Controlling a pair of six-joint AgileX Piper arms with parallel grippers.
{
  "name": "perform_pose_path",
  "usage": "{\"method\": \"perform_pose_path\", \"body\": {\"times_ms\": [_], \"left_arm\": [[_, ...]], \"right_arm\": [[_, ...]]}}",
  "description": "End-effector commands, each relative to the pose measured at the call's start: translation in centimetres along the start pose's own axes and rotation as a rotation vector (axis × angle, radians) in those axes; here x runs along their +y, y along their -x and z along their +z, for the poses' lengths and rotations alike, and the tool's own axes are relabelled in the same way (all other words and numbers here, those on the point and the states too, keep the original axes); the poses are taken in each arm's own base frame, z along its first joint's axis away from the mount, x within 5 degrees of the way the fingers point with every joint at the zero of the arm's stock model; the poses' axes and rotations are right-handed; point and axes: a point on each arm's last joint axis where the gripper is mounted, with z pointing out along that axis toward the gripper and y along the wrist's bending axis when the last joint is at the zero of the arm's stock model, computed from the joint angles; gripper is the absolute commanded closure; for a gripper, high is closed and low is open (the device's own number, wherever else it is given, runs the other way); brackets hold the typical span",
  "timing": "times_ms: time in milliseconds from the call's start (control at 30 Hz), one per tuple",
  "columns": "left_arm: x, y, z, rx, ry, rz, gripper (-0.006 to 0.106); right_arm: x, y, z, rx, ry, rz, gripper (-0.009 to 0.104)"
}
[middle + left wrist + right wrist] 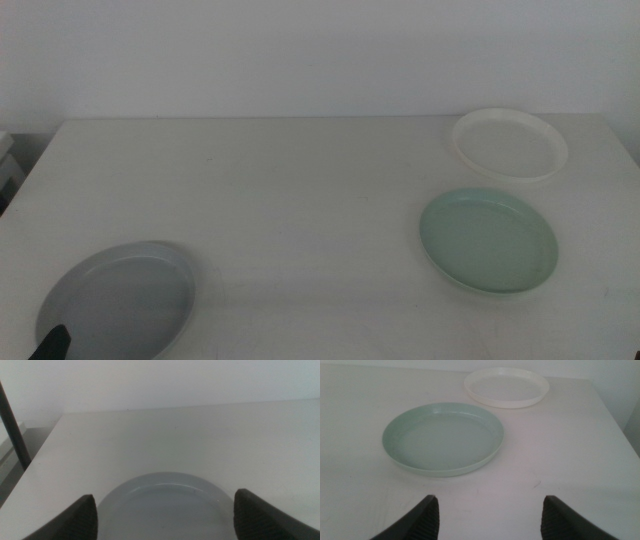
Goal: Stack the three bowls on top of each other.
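1. Grey bowl (118,300) is seen at the near-left corner of the white table (300,200). The left gripper (164,515) is held low over the bowl's near side w/ jaws spread wide, one tip to either side of the bowl; nothing is gripped. In the middle view only a dark tip (50,343) is shown at the bottom edge, over the bowl's near rim.
2. Mint green bowl (443,437) is seen ahead of the right gripper (489,515), well apart from it; white bowl (506,386) lies beyond, near but not touching the green one. Jaws are set wide, nothing held.
3. In the middle view the mint green bowl (488,240) sits right of centre and the white bowl (509,144) near the far-right corner, close to the back edge. Grey bowl is well apart from both; bare tabletop lies between.
4. Grey bowl's near part is cut off by the frame in the middle and left wrist views (162,505). A dark pole (12,425) is seen beyond the table's edge in the left wrist view.
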Motion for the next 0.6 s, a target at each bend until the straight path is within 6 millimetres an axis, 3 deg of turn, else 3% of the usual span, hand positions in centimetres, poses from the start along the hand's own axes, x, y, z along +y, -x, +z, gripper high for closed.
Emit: {"method": "perform_pose_path", "body": {"times_ms": [0,300,567], "left_arm": [[-0.1,0.9,-0.2,-0.091,-0.011,-0.021,-0.004],[-0.1,0.9,-0.2,-0.091,-0.011,-0.021,-0.004],[-0.1,0.9,-0.2,-0.091,-0.011,-0.021,-0.004]], "right_arm": [[-0.1,2.1,-0.7,-0.098,-0.013,-0.013,0.043],[-0.1,9.3,-2.7,-0.062,-0.018,-0.034,0.043],[-0.2,17.3,-1.4,0.075,-0.019,-0.044,0.043]]}}
